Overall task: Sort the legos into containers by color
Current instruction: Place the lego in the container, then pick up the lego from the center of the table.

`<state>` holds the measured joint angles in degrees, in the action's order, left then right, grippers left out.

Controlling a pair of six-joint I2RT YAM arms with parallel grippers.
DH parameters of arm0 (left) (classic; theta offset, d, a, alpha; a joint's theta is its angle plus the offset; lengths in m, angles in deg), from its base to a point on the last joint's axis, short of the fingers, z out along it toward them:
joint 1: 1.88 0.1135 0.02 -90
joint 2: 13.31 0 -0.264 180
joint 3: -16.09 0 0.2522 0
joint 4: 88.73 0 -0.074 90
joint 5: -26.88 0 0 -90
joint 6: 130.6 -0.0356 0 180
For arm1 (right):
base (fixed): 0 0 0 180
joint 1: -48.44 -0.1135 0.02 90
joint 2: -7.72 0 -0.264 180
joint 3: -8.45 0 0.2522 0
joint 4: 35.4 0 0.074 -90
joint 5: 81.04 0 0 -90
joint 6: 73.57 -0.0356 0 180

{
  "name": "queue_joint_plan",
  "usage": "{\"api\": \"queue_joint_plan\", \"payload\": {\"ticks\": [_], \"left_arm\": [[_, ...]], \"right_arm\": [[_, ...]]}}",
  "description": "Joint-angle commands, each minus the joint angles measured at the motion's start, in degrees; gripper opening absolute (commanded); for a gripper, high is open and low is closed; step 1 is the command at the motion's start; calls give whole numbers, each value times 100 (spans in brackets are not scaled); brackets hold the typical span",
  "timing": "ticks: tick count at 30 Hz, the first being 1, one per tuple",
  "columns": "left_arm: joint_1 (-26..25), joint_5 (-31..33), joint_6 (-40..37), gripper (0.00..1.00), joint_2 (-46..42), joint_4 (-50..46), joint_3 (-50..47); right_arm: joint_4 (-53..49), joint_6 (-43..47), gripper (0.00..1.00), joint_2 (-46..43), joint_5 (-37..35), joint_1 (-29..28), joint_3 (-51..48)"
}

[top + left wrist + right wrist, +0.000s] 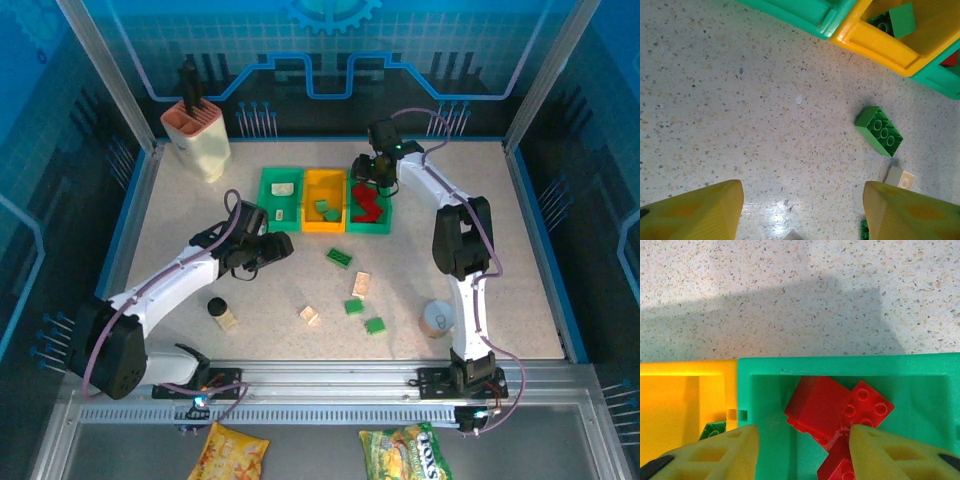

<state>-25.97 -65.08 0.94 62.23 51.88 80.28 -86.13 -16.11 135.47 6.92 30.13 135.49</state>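
The red legos (840,410) lie heaped inside the right green bin (920,365), next to the yellow bin (685,369), which holds green pieces. The right gripper (802,435) hangs directly over that heap with its jaws parted. We judge it empty, though one red brick runs off the frame edge close against a finger, so we cannot rule out contact there. We assess the step as a drop into the bin. The sound finish is a straight lift clear of the rim before any sideways swing, so that no finger drags a brick out. The left gripper (802,200) stands spread wide over bare table with nothing between its fingers. A green oblong brick (879,131) lies ahead of it, and a cream brick (900,177) is partly cut off behind one finger. In the overhead view the right gripper masks the bin's far end.
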Motion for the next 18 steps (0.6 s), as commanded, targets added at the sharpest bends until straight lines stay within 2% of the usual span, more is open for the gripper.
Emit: {"api": "queue_joint_plan", "payload": {"ticks": [1, 9, 18], "left_arm": [[24, -117, -167, 65, 133, -210, 216], [-224, 29, -505, 65, 513, -623, 540], [-946, 396, -820, 65, 1305, -1083, 1241]], "right_arm": [[1, 17, 52, -520, 44, 46, -120], [80, 10, 52, -1334, -23, 38, -927], [217, -67, 52, -2421, -127, 37, -2104]]}}
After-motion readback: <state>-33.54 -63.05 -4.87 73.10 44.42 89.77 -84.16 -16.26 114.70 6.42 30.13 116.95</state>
